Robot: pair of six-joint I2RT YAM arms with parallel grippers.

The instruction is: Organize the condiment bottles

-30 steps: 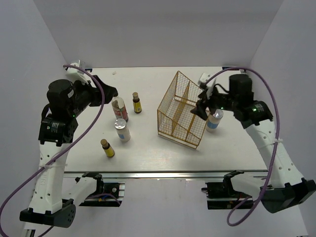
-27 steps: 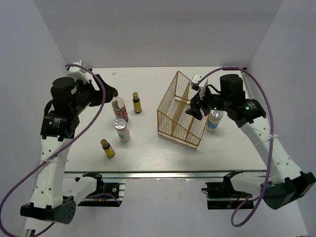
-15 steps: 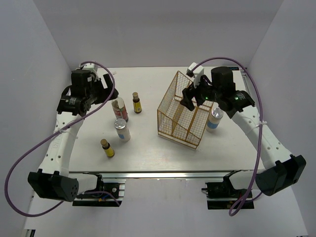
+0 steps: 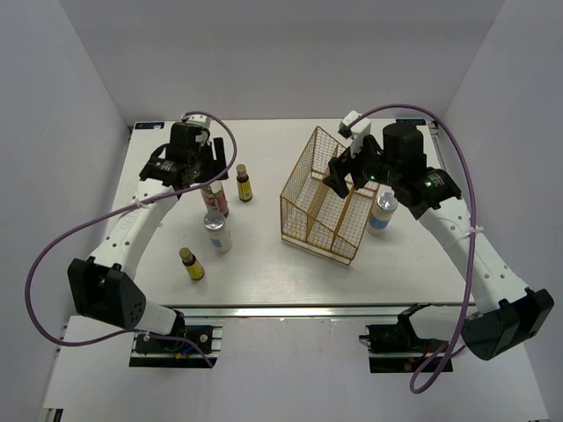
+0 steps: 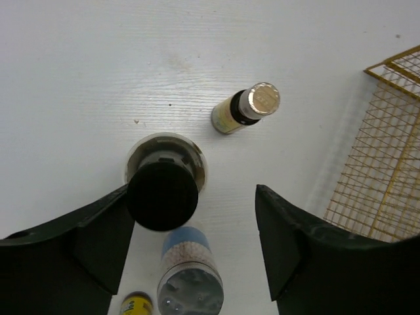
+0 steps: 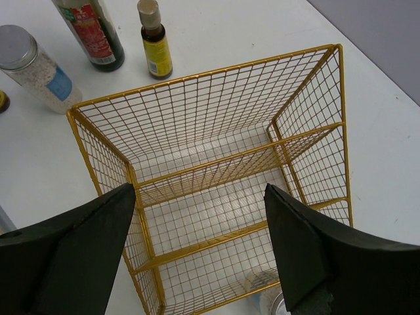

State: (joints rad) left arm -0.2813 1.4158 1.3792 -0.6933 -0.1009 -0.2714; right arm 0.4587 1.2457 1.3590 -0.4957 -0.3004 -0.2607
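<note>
Left wrist view, looking straight down: my left pincer (image 5: 192, 193) is spread wide and holds nothing. The round black cap of the tall dark bottle (image 5: 162, 195) sits between its fingers, close to the left one. All five bottles stand upright, caps skyward: an amber bottle (image 5: 246, 110) beyond, a silver-lidded white cylinder (image 5: 189, 279) and a second amber bottle (image 5: 136, 305) nearer. My right pincer (image 6: 200, 197), equally wide and empty, hangs over the gold wire basket (image 6: 216, 190). The second white cylinder (image 4: 381, 214) stands just beside the basket. White wood-grained table (image 4: 264, 264), pale grey walls (image 4: 264, 61).
</note>
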